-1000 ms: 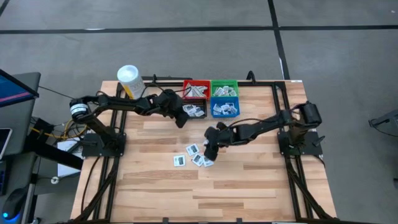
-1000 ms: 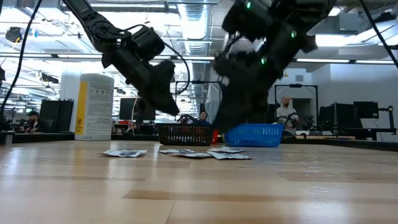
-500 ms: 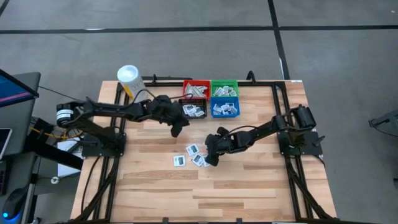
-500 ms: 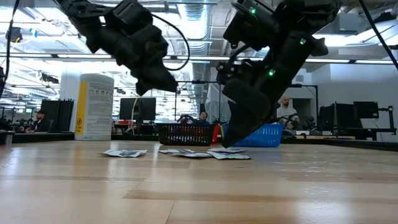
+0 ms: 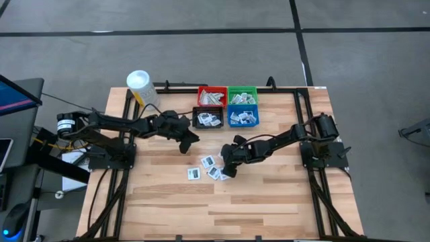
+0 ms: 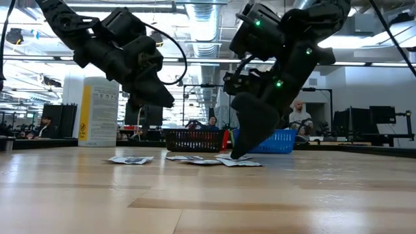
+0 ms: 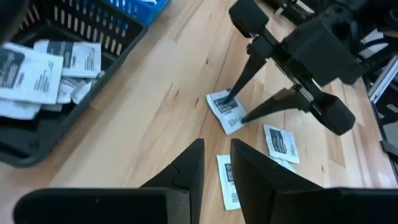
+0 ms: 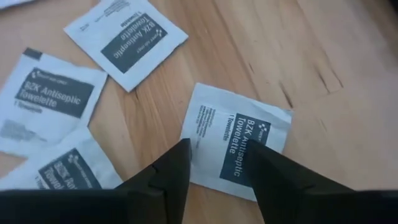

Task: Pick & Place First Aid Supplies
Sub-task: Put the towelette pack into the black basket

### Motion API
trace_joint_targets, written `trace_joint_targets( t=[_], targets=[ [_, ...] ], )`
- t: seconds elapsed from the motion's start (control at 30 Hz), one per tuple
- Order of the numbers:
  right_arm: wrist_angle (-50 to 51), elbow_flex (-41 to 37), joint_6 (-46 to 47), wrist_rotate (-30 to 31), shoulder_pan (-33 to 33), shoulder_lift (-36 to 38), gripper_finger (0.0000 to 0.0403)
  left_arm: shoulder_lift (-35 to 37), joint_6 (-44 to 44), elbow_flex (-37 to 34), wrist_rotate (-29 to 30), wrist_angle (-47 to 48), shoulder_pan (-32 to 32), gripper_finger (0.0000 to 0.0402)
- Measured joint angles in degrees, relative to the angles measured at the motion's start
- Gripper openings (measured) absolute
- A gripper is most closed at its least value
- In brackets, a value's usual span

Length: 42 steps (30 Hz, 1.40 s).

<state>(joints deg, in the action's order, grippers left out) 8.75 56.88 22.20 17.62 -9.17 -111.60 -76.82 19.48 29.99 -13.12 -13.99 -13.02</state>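
black bin and its packets, cut by frame edge

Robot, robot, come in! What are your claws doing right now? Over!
Right gripper open, down over a packet. Left gripper empty, in the air near the black bin. Nothing in the way.

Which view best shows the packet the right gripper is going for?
Right wrist view: the packet shows large, print readable, between the right gripper fingers. Left wrist view shows it smaller; high view tiny; low view edge-on.
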Motion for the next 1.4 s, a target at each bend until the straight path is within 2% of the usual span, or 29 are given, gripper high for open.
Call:
trace_joint_targets(
  t=[0.17, 0.43, 0.57, 0.73, 0.93, 1.07, 1.4],
  targets=[
    [-0.38, 0.27, 2.99, -0.86, -0.71, -2.71, 0.0126, 0.00, 0.92, -0.95, 0.02, -1.67, 0.00, 0.0078],
    [-0.03, -0.12, 2.89, -1.28, -1.52, -1.26, 0.0012, 0.00, 0.94, -0.95, 0.90, -2.60, -0.02, 0.0078],
    [1.58, -0.19, 2.80, 1.00, -1.31, 1.73, 0.0020, -0.02, 4.45, -0.95, 1.08, -2.89, -0.04, 0.0078],
    [3.19, 1.16, -2.08, 5.19, -0.40, 5.21, 0.0009, -0.02, 17.04, -0.95, 0.93, -4.06, -1.64, 0.0078],
    [2.46, 5.64, -7.73, 8.48, 1.26, 7.59, 0.0013, -0.04, 26.97, -0.93, -4.78, -9.63, -4.73, 0.0078],
    [1.73, 10.13, -12.45, 9.19, 1.63, 7.67, 0.0013, -0.04, 29.13, -0.93, -8.11, -14.75, -5.06, 0.0078],
    [2.17, 15.86, -21.05, 9.75, 3.08, 7.46, 0.0009, -0.04, 29.26, -0.91, -8.20, -15.70, -4.66, 0.0078]
  ],
)
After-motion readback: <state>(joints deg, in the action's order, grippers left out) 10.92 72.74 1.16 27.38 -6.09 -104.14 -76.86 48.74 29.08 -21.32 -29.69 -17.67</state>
